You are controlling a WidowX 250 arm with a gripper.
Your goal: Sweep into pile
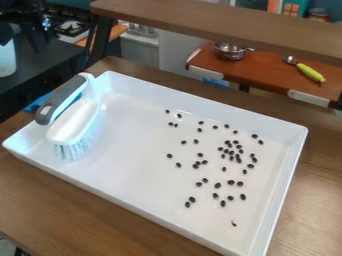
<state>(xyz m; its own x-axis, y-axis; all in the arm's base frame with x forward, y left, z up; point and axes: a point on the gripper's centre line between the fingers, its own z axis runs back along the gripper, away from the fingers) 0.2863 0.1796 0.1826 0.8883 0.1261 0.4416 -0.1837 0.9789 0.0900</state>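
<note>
"What's on the table point(53, 205)?"

"A white tray point(133, 150), with the brush point(72, 122) in its left end."

"And the claw?"

"Released or clenched, I can't tell."

"Which step, then?"

"Fetching the brush, I'd judge. Next calls for a firm grip, then low, gentle strokes to gather the dark beans point(218, 185) (or bean-like bits) scattered across the right half."
</note>
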